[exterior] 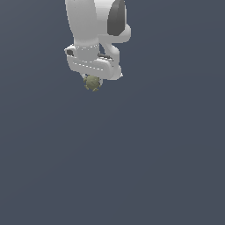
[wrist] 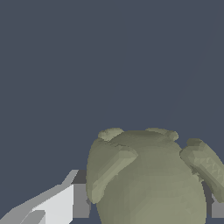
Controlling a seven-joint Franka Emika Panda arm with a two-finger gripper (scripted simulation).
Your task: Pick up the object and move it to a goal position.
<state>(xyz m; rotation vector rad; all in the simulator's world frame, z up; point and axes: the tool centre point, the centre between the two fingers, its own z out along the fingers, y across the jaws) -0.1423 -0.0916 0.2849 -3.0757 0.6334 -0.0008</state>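
Presently the small olive-green knobbed object (exterior: pixel 92 83) sits directly under the white gripper (exterior: pixel 93 79), pinched between its jaws with a finger (wrist: pixel 65 203) against either flank in the wrist view, evidently so it can be carried to the goal position.

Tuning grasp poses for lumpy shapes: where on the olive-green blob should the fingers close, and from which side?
Probably across the olive-green blob at its rounded middle, coming straight from above as the end effector sits now. The body is smooth and widest there; the knobs near its edges are narrow and angled, so pads could slip.
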